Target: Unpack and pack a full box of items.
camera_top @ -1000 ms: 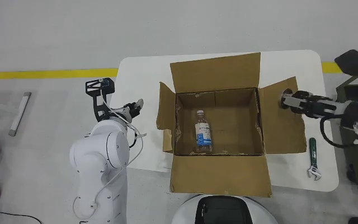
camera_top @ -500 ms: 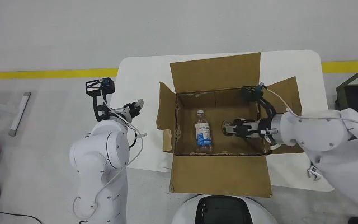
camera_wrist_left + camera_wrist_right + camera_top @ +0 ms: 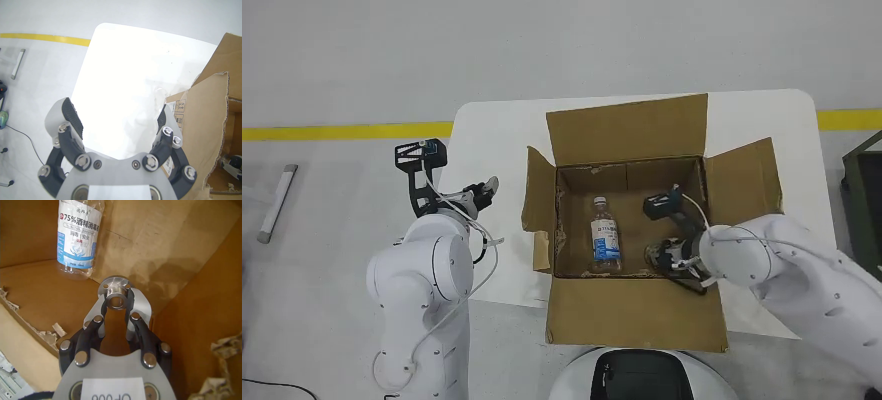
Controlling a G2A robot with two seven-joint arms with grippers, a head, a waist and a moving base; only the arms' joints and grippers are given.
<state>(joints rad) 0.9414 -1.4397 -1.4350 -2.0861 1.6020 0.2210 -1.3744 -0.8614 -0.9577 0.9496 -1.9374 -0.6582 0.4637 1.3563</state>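
The right hand (image 3: 116, 298) is clenched on one small metal flange (image 3: 115, 289). Its two fingers (image 3: 103, 310) pinch the collar from both sides, with the round plate facing away from the wrist. The hand sits low inside the one cardboard box (image 3: 627, 130), in its right half toward the near wall. Whether the flange touches the box floor cannot be told. Just ahead of the flange and apart from it, one clear bottle (image 3: 605, 236) with a white and blue label lies flat on the box floor, cap toward the far wall. The right arm bends in over the box's near right corner. All four flaps stand open. The left hand (image 3: 115, 108) is spread wide and holds nothing. It hovers above the left part of the white tabletop (image 3: 502, 140), beside the box's left flap, with its arm folded at the elbow.
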